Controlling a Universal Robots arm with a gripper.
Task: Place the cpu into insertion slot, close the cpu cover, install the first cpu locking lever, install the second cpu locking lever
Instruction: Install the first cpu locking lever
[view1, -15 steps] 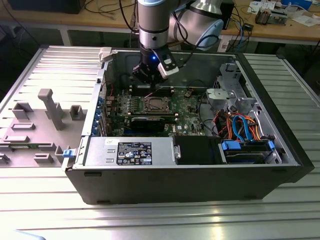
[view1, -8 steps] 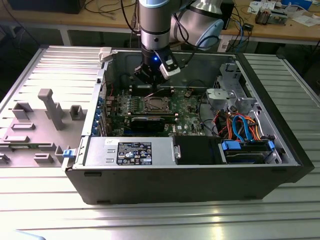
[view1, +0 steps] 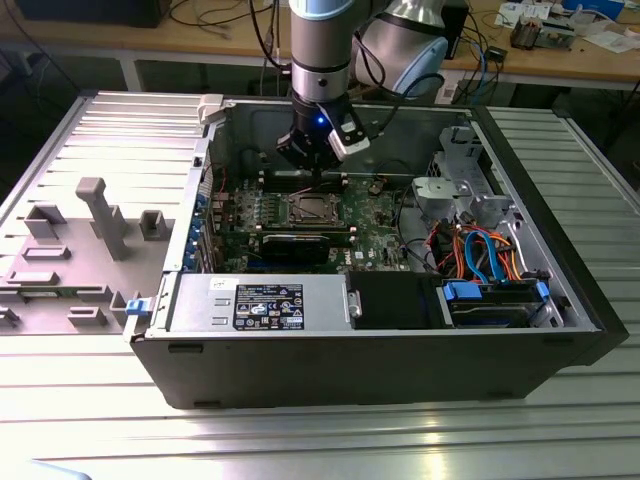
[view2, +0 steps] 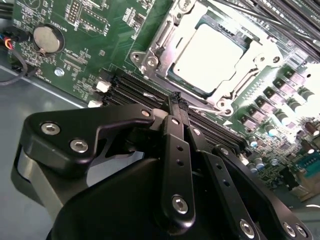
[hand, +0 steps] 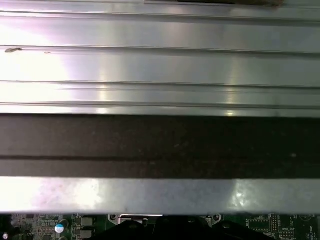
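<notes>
- The gripper (view2: 177, 100) has its two black fingers pressed together at the tips, with nothing held between them; in the second wrist view it fills the lower half of the frame, its tips near the centre.
- In the exterior view the gripper (view1: 312, 165) hangs inside the open computer case (view1: 400, 370), at upper centre of the frame, just above the motherboard (view1: 375, 225).
- The cpu (view2: 209, 56) lies flat in the insertion slot (view2: 172, 80), up and to the right of the fingertips in the second wrist view, close but apart from them.
- The cpu cover (view2: 260, 57) lies down around the chip, its silver frame bordering the pale top.
- A thin metal lever (view2: 207, 108) runs just right of the fingertips; I cannot tell whether they touch it.
- Dark memory slots (view2: 135, 87) lie between gripper and socket.
- A round coin battery (view2: 47, 38) sits at upper left.
</notes>
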